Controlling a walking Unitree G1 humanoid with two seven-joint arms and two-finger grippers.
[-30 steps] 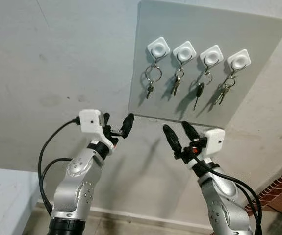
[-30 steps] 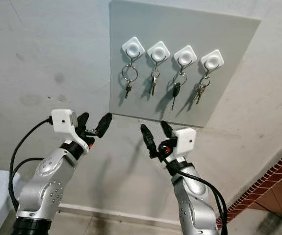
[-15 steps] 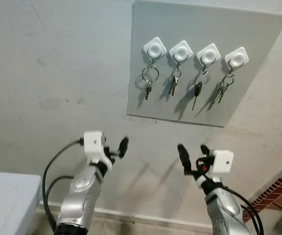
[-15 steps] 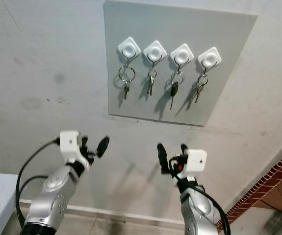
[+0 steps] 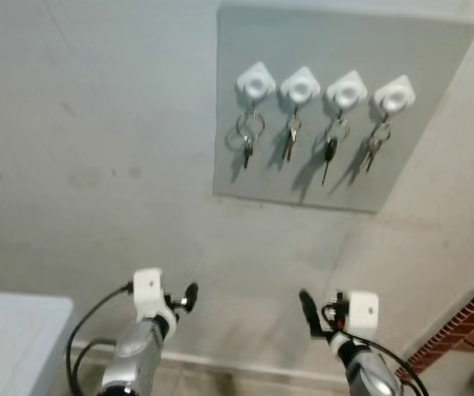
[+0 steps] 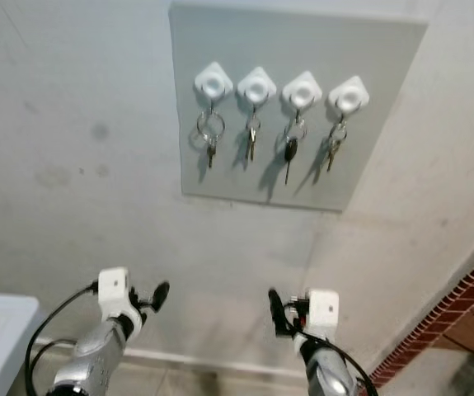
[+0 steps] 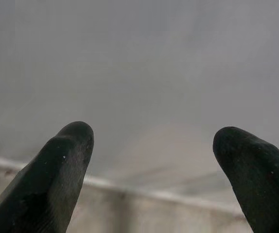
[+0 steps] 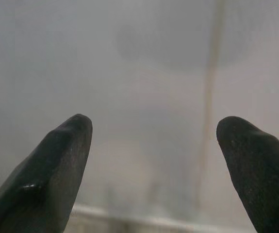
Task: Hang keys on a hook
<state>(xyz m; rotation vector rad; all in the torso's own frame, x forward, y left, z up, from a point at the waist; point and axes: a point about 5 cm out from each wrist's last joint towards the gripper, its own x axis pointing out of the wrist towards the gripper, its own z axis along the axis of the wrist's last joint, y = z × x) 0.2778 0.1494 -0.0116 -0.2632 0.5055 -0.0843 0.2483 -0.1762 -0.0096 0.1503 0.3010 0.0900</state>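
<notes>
I see both grippers low against the wall, well below the grey board [image 5: 348, 177]. Left gripper [image 7: 151, 160]: fingers spread wide, nothing between them, only blurred wall and the skirting strip beyond. Right gripper [image 8: 154, 160]: the same — wide apart, empty. On the board, four white hooks in a row, each carrying something: a large ring with a small key [image 5: 248, 136] on the first hook [image 5: 255, 81], a key bunch [image 5: 289, 140] on the second hook [image 5: 299, 85], a black-headed key [image 5: 329, 155] on the third hook [image 5: 345, 90], a bunch [image 5: 372, 147] on the fourth hook [image 5: 394, 94]. My judgement: the keys are hung and the job looks done. Risks from here, as I read them: if an arm is raised again near the board, an open finger could catch a dangling ring and lift it off its hook — the rings hang loose and look easy to unseat. The head views are slightly soft, so I cannot confirm how deep each ring sits; a shallow seat could slip with any knock to the board. At lower left, a pale counter edge [image 5: 14, 318] lies near the left arm; a careless swing there could strike it.
</notes>
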